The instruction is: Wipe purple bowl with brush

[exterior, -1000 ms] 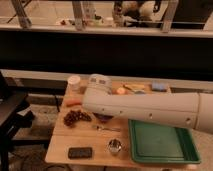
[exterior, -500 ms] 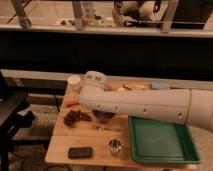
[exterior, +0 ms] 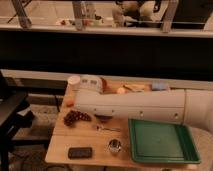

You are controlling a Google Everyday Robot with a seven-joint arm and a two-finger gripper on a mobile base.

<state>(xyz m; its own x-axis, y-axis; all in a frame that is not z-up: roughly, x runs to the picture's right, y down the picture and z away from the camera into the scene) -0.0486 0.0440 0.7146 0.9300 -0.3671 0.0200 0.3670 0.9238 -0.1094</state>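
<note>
The purple bowl (exterior: 103,118) shows only as a dark sliver on the wooden table, just below the lower edge of my white arm (exterior: 145,107). The arm reaches in from the right across the middle of the table and ends in a rounded joint (exterior: 90,85) at the table's back left. My gripper is hidden behind the arm, somewhere over the bowl area. The brush is out of view.
A green tray (exterior: 160,141) lies at the front right. A metal cup (exterior: 115,146), a thin silver utensil (exterior: 107,128), a flat black slab (exterior: 80,152) and a dark red cluster (exterior: 75,117) lie at the front left. A white cup (exterior: 74,81) stands at the back left.
My arm has shifted slightly to the left over the table. The things on the table have not moved.
</note>
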